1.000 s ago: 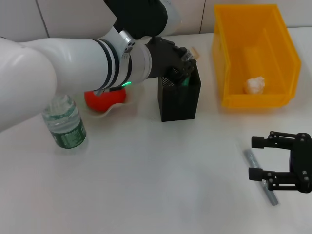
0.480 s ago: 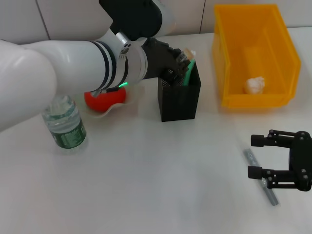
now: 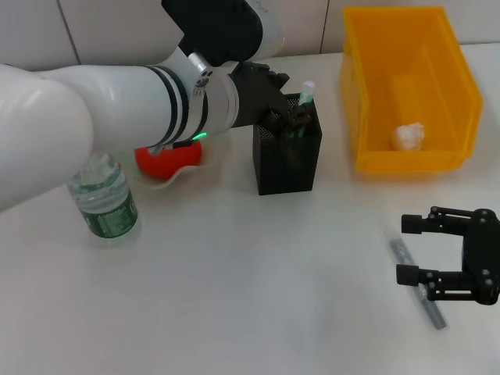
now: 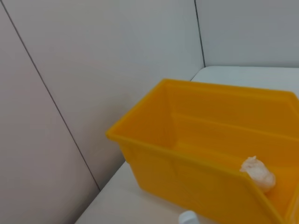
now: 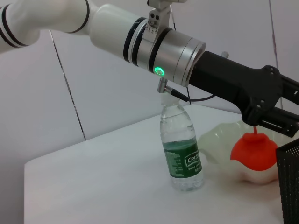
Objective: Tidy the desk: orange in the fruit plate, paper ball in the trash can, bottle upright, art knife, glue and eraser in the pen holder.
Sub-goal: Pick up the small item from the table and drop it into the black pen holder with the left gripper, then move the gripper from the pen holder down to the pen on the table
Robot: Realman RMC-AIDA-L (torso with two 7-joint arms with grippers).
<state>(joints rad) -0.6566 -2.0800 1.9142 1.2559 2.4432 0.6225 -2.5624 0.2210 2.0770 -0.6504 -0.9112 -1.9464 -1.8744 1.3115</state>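
Pen holder, left gripper reaching over

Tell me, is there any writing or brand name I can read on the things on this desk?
"Cest": white letters on the green label of the water bottle, seen from the right wrist; the word runs on around the curve, out of sight.
Smaller print lower on that label: too small to read.
In the head view the same label shows only pale marks, not readable.
Yellow bin, black pen holder, both arms: no writing visible.
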